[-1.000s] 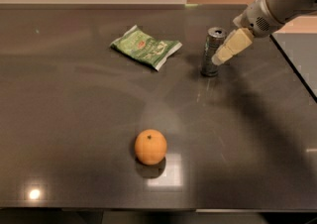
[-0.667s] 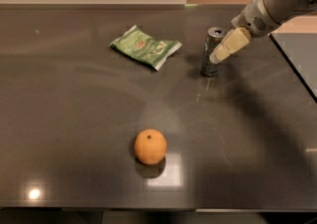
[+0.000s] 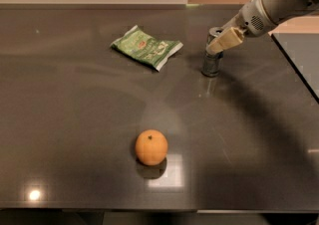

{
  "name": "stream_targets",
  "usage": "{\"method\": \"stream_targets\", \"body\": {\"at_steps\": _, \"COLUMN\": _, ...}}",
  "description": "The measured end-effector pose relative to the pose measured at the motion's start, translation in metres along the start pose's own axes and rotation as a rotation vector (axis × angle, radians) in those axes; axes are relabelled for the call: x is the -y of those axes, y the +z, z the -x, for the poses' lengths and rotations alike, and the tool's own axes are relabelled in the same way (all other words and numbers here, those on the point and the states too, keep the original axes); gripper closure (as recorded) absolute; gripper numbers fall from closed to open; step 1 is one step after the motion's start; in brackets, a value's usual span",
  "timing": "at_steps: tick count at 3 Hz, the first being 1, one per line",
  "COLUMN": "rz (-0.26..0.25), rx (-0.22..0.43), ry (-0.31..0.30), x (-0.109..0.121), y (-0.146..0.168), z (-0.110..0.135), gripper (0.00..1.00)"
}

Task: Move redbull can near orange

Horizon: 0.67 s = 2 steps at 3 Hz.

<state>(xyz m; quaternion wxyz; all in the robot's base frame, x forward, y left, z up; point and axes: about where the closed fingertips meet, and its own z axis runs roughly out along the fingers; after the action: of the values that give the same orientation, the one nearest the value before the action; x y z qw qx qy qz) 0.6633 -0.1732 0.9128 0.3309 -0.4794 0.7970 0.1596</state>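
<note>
Camera view: gripper (image 3: 215,45) at slim silver-grey metal redbull can (image 3: 211,64)
Grip state cannot be told; small round orange (image 3: 151,147) well apart from can

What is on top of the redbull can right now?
The gripper sits across the upper part of the redbull can, leaving most of its top in view. Most of the lid shows behind it. Whether the two actually touch is hidden.

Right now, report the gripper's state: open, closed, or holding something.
Gripper: against the upper part of the redbull can, far right of the table; whether it is open, closed or gripping the can cannot be told.
</note>
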Motion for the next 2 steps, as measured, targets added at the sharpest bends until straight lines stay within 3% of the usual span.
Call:
{"method": "stream_targets", "body": {"at_steps": 1, "rz": 0.015, "rx": 0.030, "ry": -0.006, "x": -0.009, "y": -0.006, "z": 0.005, "gripper": 0.65}}
{"method": "stream_targets", "body": {"at_steps": 2, "rz": 0.063, "rx": 0.053, "ry": -0.033, "x": -0.035, "y": -0.019, "z": 0.011, "gripper": 0.88}}
